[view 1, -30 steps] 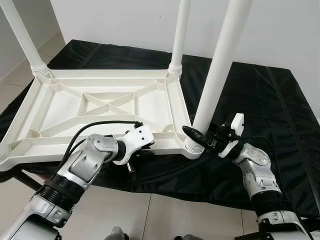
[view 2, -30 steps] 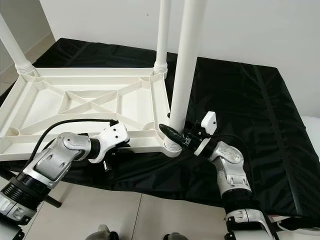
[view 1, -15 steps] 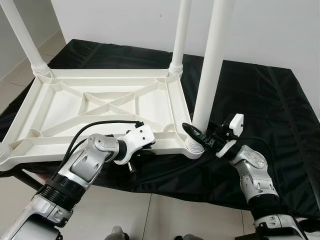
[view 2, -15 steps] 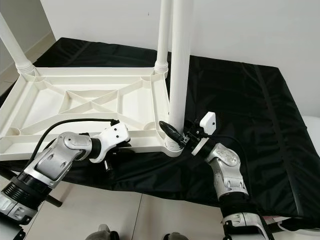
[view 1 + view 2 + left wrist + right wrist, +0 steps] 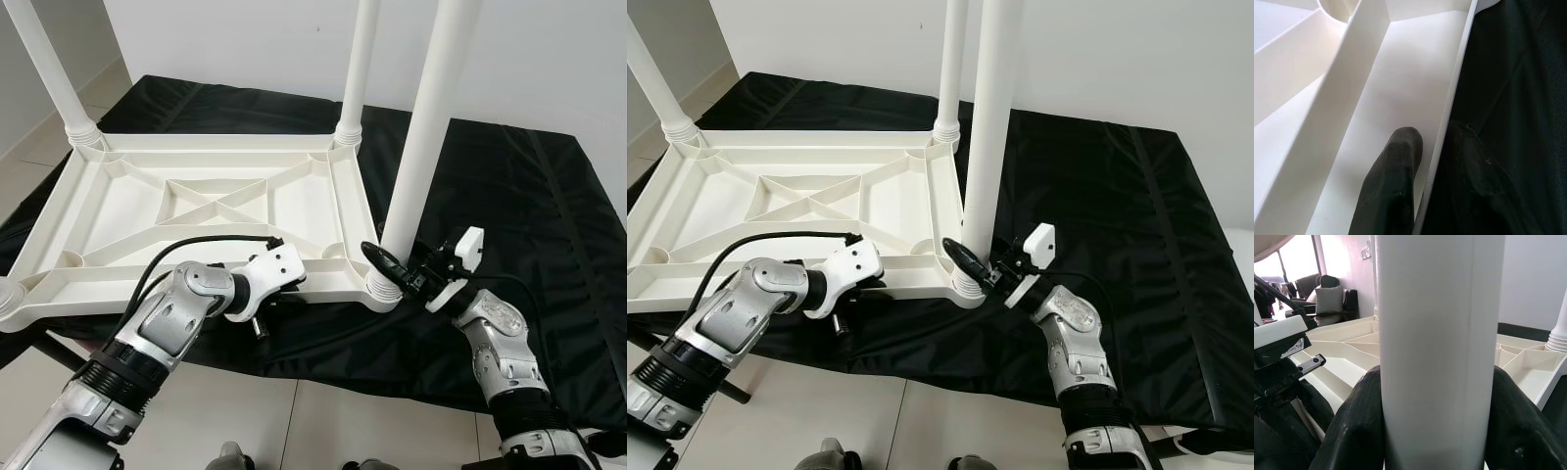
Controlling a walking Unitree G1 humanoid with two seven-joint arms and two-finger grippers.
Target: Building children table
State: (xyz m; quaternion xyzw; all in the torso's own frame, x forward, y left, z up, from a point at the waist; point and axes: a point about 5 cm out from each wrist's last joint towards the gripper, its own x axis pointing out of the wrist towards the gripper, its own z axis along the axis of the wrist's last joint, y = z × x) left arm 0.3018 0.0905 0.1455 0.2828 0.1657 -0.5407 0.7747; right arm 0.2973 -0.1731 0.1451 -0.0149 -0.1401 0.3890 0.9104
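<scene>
On my left, the white tabletop (image 5: 211, 211) lies upside down on the black cloth (image 5: 509, 186), ribs facing up, with two legs already standing at its far corners. My left gripper (image 5: 279, 289) is clamped on the near rim (image 5: 1447, 122) — one black finger (image 5: 1393, 166) inside the frame, the other outside against the cloth.

Moving right, the leg (image 5: 421, 147) I am fitting stands in the near right corner socket (image 5: 382, 290), its long axis close to vertical but leaning slightly, so I judge it not fully seated. My right gripper (image 5: 392, 272) is closed around that leg just above the socket, the post filling the space between both fingers (image 5: 1356, 426). The right arm is the nearer one; the socket sits directly below its grip, and the post is tilting over to the right.

Hidden from me — the leg's foot inside the collar, and the tops of all three legs, cut off by the frame edge.
</scene>
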